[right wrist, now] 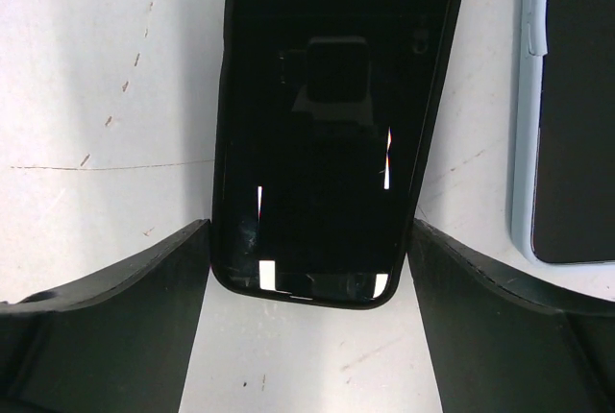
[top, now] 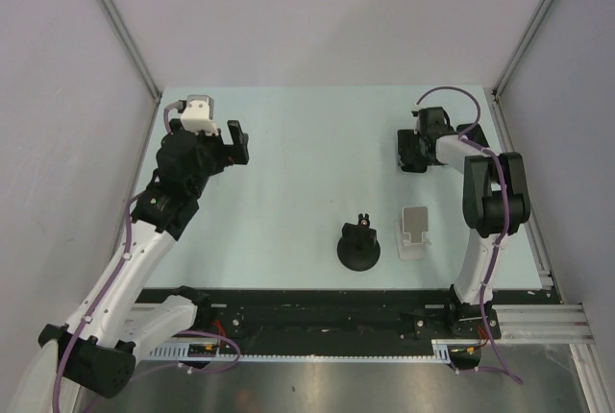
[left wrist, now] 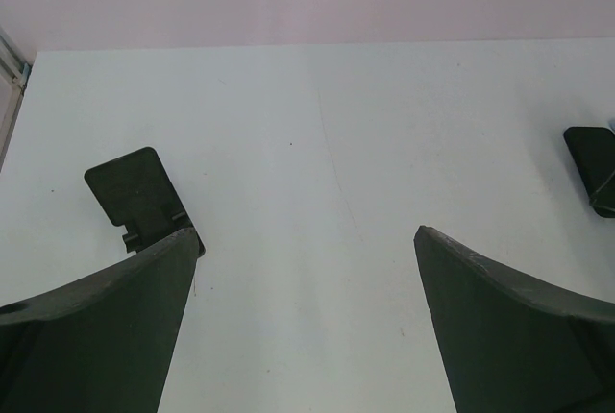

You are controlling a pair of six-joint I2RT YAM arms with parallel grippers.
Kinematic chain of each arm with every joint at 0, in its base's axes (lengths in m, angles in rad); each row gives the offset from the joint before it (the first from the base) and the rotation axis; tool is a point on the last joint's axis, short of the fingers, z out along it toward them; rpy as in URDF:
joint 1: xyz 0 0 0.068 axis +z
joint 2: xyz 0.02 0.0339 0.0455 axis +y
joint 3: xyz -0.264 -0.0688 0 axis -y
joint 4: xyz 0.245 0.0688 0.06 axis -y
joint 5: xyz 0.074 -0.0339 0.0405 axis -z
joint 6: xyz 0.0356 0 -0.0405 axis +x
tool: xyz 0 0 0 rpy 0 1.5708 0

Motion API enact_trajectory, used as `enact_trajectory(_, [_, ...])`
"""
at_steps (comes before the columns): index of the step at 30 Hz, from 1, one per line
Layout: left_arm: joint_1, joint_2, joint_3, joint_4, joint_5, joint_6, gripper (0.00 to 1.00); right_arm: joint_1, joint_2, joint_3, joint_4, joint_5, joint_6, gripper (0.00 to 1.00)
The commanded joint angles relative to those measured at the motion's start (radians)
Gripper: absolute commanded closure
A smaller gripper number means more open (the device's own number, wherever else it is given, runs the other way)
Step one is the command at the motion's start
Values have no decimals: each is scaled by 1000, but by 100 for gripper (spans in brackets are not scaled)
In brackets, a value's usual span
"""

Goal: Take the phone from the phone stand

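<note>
Lying off the phone stand (top: 414, 230), the phone (right wrist: 332, 125) sits between the right fingers (right wrist: 106, 327).

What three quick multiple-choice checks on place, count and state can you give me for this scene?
1. Black phone lies: A on the black stand; B on the table between the right jaws; C under the left arm.
2. Stands in the overhead view: A one; B two; C four.
3. Left jaws: A open, empty; B shut on a phone; C shut on a stand.
Answers: B, right wrist view shows it there; B, a black stand and a pale stand; A, only bare table shows between them.
</note>
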Motion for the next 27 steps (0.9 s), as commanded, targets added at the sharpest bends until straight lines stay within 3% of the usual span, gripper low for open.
enact_trajectory(1, [5, -20, -6, 44, 10, 18, 0, -8, 21, 42, -24, 51, -15, 16])
enact_trajectory(11, [5, -19, -6, 44, 12, 18, 0, -12, 43, 54, -49, 109, -48, 17])
enact_trajectory(17, [5, -19, -7, 46, 12, 19, 0, -48, 27, 54, -61, 110, -113, 26])
enact_trajectory(27, [5, -17, -7, 44, 10, 19, 0, -116, 12, 52, -63, 75, -183, 28])
